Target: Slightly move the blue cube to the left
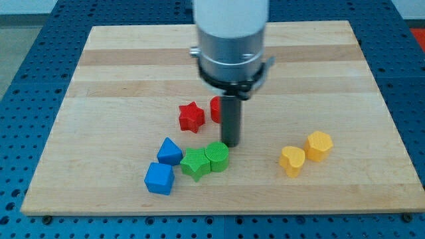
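The blue cube (159,178) lies near the board's bottom edge, left of centre. A second blue block, a wedge-like shape (169,152), sits just above it and to the right. My tip (230,144) stands to the right of both, just behind and to the right of the green cylinder (217,157). A green star (196,163) sits against the cylinder's left side, between my tip and the blue cube.
A red star (191,117) lies left of the rod, and another red block (216,109) is partly hidden behind it. A yellow heart (291,160) and a yellow hexagon (319,146) lie at the right. All rest on a wooden board (99,79).
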Motion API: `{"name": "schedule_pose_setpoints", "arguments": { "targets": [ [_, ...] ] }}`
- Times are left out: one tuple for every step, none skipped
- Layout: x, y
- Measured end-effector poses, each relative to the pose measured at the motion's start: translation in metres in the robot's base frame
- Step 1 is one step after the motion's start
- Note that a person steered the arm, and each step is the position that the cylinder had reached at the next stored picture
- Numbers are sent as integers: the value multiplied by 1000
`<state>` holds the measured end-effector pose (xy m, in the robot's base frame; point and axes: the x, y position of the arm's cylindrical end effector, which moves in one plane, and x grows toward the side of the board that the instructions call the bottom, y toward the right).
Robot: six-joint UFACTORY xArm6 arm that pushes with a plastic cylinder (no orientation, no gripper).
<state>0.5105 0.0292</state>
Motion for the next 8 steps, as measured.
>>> {"name": "schedule_pose_setpoints", "arguments": {
  "targets": [
    [0,39],
    [7,38],
    [29,34],
    [43,19],
    [57,-14],
    [75,-59],
    [91,-106],
    [97,-142]
  ]
}}
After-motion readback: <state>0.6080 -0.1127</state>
